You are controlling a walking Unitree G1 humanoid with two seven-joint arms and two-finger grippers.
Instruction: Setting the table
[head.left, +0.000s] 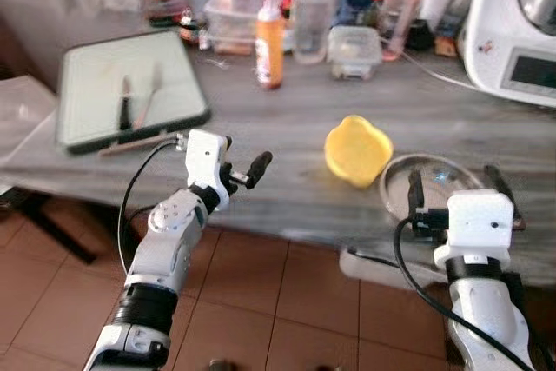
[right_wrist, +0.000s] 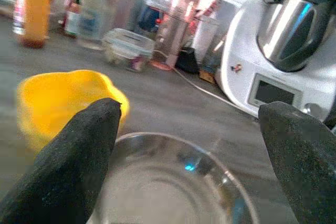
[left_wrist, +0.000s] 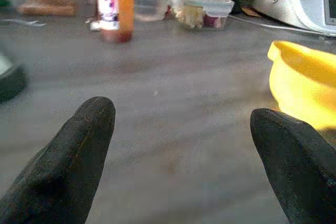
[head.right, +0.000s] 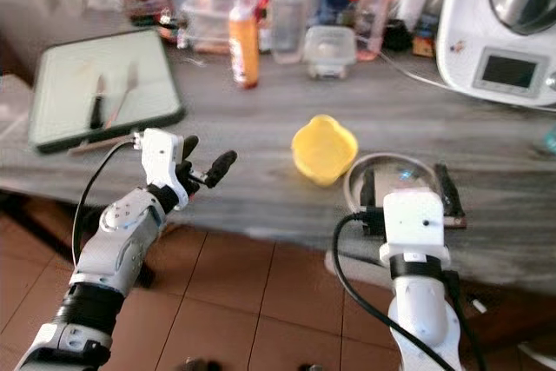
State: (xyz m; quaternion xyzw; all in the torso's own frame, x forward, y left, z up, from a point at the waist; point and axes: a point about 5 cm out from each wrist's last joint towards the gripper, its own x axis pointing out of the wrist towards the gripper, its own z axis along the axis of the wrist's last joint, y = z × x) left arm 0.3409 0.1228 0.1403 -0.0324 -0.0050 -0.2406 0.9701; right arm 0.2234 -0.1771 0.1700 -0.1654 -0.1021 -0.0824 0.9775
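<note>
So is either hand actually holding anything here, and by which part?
Nothing is held. The right hand is open, its fingers well above the glass plate without closing on it. The left hand is open over bare table.

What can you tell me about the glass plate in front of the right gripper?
The glass plate is round, clear and shallow, and looks empty. It lies flat on the grey wood-grain table near the front edge, just right of the yellow bowl; whether the two touch cannot be told. The right gripper hovers well above it, jaws open.
</note>
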